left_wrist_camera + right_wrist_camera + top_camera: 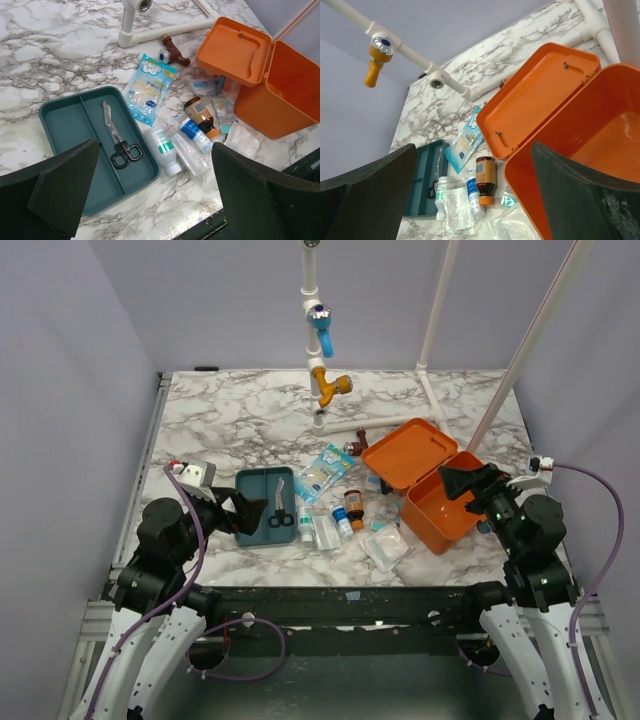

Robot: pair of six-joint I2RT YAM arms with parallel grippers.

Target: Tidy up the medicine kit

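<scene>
The orange medicine kit (440,508) stands open at the right, its lid (403,452) laid back toward the middle of the marble table and its inside bare (615,145). Left of it lie a brown bottle (353,508), a blue-labelled vial (196,135), a white bottle (164,147), a blue packet (325,472) and clear bags (385,546). The teal tray (252,490) holds black-handled scissors (117,142). My left gripper (245,508) hovers open over the tray's left edge. My right gripper (465,482) hovers open over the kit's box (474,150). Neither holds anything.
A white pipe frame (318,390) with blue and orange fittings rises at the back centre, and its base pipes run across the table behind the kit. A small brown fitting (175,50) lies beside the pipe. The table's dark near edge (340,595) runs just below the items.
</scene>
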